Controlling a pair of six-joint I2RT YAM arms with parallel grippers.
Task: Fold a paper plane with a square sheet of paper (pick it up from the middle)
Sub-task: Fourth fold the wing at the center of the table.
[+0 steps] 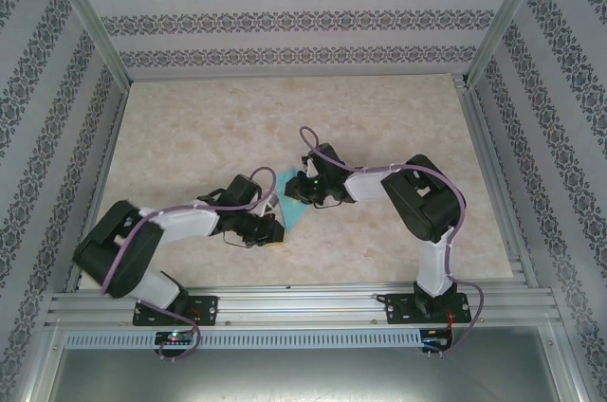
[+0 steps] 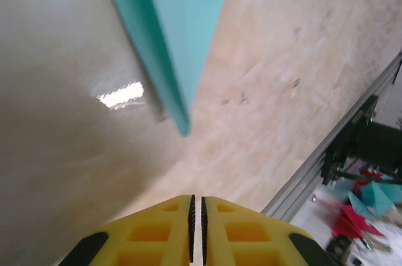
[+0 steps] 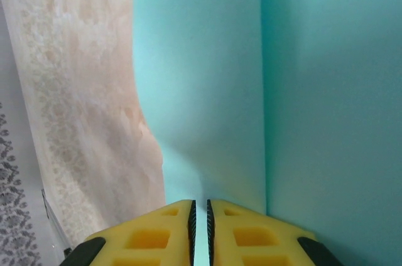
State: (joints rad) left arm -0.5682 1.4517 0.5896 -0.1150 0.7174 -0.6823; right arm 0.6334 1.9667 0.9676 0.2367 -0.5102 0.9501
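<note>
Right claw (image 3: 201, 208) clamped on the turquoise paper plane (image 3: 207, 90) (centre crease visible), near the middle of the counter (image 1: 190, 127). Left claw (image 2: 197, 202) narrow, gripping nothing, near the pointed tip.

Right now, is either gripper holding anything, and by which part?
The right gripper pinches the paper plane at its near edge, beside the crease; the left gripper is slightly open and holding nothing.
</note>
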